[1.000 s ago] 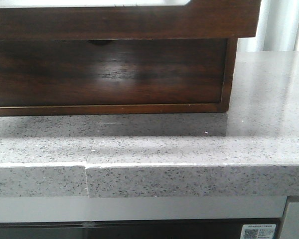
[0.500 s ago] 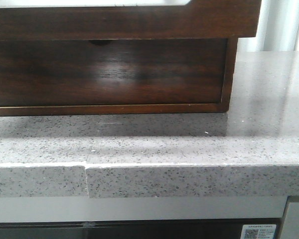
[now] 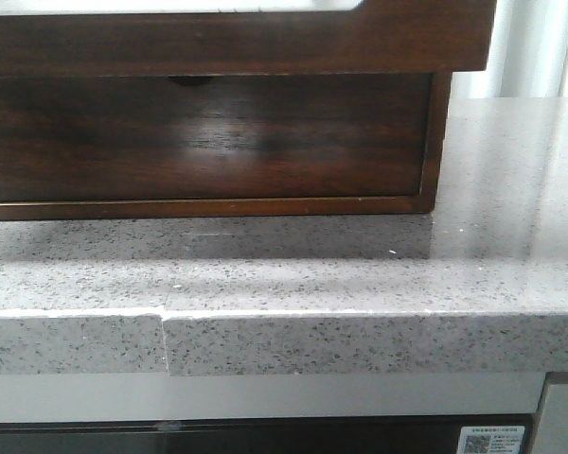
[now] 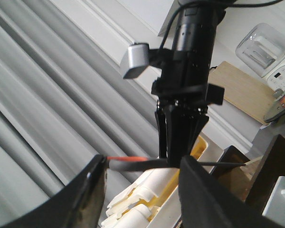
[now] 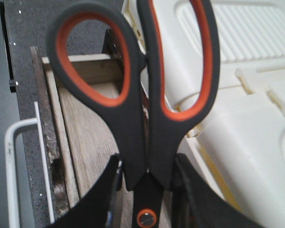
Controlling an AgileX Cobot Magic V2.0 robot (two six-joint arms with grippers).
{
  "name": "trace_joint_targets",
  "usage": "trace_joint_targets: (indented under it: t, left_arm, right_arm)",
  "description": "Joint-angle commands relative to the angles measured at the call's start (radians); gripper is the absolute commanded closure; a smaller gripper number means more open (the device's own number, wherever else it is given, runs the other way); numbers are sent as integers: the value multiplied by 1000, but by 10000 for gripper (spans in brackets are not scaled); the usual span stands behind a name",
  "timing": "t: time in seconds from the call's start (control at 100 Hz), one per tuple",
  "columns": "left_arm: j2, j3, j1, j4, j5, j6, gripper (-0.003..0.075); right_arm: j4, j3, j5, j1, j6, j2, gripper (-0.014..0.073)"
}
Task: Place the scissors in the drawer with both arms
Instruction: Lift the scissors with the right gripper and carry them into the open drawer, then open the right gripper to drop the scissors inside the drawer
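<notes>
While facing fwd over the counter (image 3: 360, 284), front view shows only furniture, no arm or scissors in it. Dark wood cabinet (image 3: 208, 142) sits on the grey speckled top, from the left edge to well right of centre. Drawer (image 3: 265, 38) front juts out over the lower front at the top edge, strip of white cut-out just visible.

Left wrist view: left gripper (image 4: 142, 190) spread wide, nothing between its fingers (image 4: 92, 190). Beyond it, right arm (image 4: 187, 71) points down w/ scissors (image 4: 133, 164) in its tip, thin orange and dark edge sticking out sideways. White moulded tray (image 4: 142, 197) below, dark wood corner (image 4: 278, 161) beside it.

Right wrist view: right gripper (image 5: 145, 190) pinching scissors (image 5: 142, 85) near the pivot screw, handles orange inside, dark grey outside, blades hidden. Behind: pale wood drawer floor (image 5: 90, 137), white tray (image 5: 242, 118) alongside. Scissors held above these, not resting on anything seen.
</notes>
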Motion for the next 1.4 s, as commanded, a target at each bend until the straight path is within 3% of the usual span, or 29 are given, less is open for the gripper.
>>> trace_joint_targets:
  t: [0.0, 0.39, 0.48, 0.65, 0.77, 1.23, 1.3, 1.39]
  left_arm:
    - [7, -28, -5, -49, -33, -13, 388]
    - [7, -28, -5, -49, -33, -13, 389]
    - [7, -28, -5, -49, -33, -13, 389]
    - [7, -28, -5, -49, -33, -13, 388]
    - [7, -28, -5, -49, -33, -13, 389]
    - [7, -28, -5, -49, -33, -13, 389]
    - [7, -28, -5, -49, -33, -13, 389]
    - [5, -28, -5, -49, -33, -13, 389]
  right_arm:
    - [0, -31, -69, 2, -9, -5, 662]
    - [-51, -31, -21, 2, -9, 43, 635]
    - [-55, -31, -13, 2, -9, 43, 550]
    - [-57, -31, -20, 2, -9, 43, 300]
    - [-59, -31, -24, 2, -9, 43, 223]
    - [-59, -31, 6, 2, -7, 41, 228]
    - [-59, -31, 20, 2, 2, 30, 263]
    - [-59, -31, 40, 2, 10, 10, 381]
